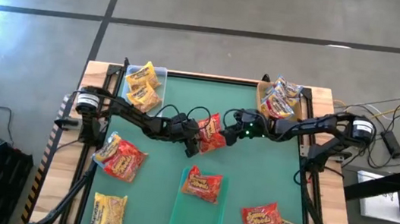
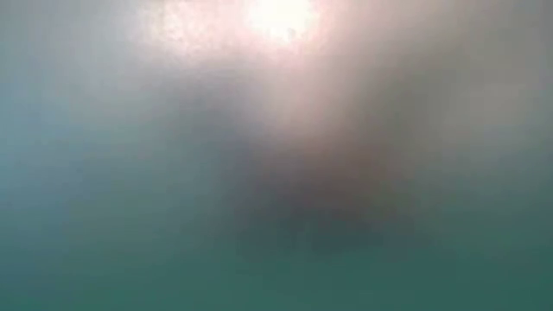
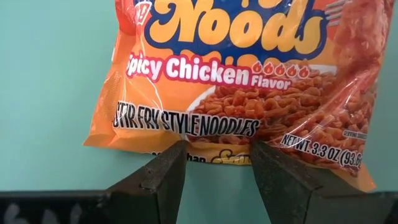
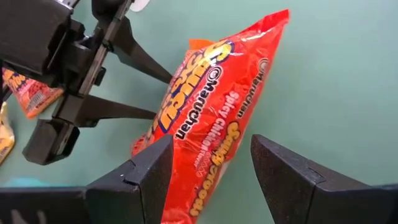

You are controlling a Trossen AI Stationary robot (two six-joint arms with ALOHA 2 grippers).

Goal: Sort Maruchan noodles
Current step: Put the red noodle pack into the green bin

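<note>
Left tool [image 1: 198, 136] is open at red packet's edge; right tool [image 1: 232, 127] straddles it.

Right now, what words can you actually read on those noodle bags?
"Noods", "Spicy Chicken Flavor", "STIR FRY STYLE NOODLES", "NET WT. 3.3 OZ": on the orange packet, left wrist view.
"Maruchan", "Spicy Chicken": on the same packet, right wrist view.
Other packets' print: too small.
Low view: blurred, nothing readable.
</note>
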